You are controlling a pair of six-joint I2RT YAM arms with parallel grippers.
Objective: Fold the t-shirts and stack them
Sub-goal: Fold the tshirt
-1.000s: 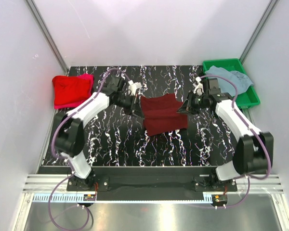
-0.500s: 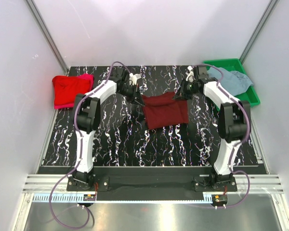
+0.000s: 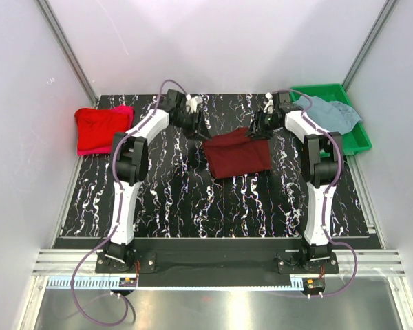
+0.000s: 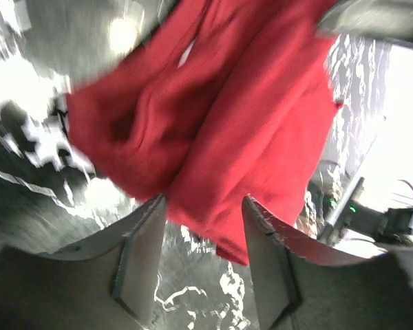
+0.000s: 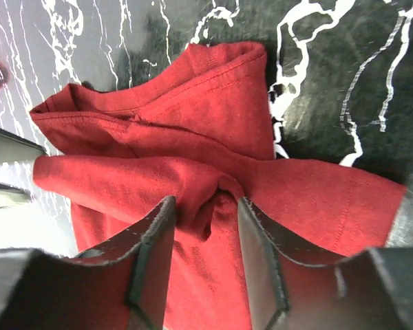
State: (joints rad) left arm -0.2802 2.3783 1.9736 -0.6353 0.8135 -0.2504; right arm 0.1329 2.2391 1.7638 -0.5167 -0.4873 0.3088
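Observation:
The dark maroon t-shirt (image 3: 237,157) lies folded in the middle of the black marbled table (image 3: 165,199). My left gripper (image 3: 200,129) is at its far left corner, open; in the left wrist view my left gripper (image 4: 204,203) shows the maroon cloth (image 4: 248,103) just beyond its tips. My right gripper (image 3: 256,128) is at the far right corner, also open. In the right wrist view my right gripper (image 5: 206,203) has its fingers either side of a bunched fold of the maroon shirt (image 5: 193,130). The bright red t-shirt (image 3: 98,130) lies over a pink one (image 3: 126,109) at far left.
A green tray (image 3: 351,143) stands at the far right with the grey-blue t-shirt (image 3: 328,113) draped over it. White walls close in the table on three sides. Both arms stretch far out over the table from the near edge.
Both arms have reached further back, carrying the maroon shirt's edge with them. Both grippers have gone from shut on the cloth to open, and the shirt now lies more compact.

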